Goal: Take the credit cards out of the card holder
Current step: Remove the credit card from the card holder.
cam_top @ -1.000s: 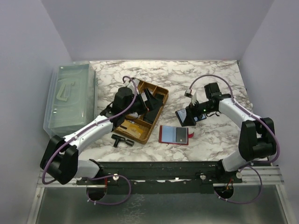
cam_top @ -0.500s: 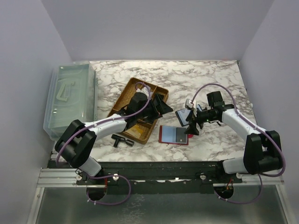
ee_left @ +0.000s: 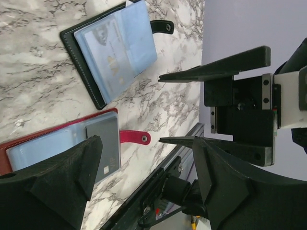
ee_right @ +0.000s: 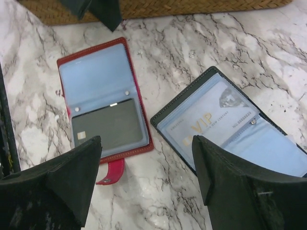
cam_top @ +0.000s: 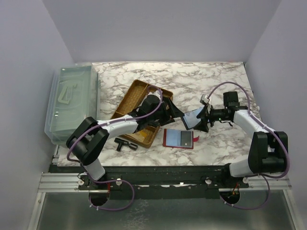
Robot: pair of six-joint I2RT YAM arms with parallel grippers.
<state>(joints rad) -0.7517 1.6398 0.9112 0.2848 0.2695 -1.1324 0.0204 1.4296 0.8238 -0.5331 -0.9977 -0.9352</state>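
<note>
Both open, empty: left end effector (ee_left: 146,141), right end effector (ee_right: 146,139) | black holder (ee_right: 225,127) beside red holder (ee_right: 96,81) (edges just apart)

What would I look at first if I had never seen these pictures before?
Probably the bright red card holder, lying open near the front of the marble table with a dark card tucked in its sleeve. Right beside it lies an open black card holder showing a pale VIP card. The left gripper and right gripper hang open by it, one on each side.
</note>
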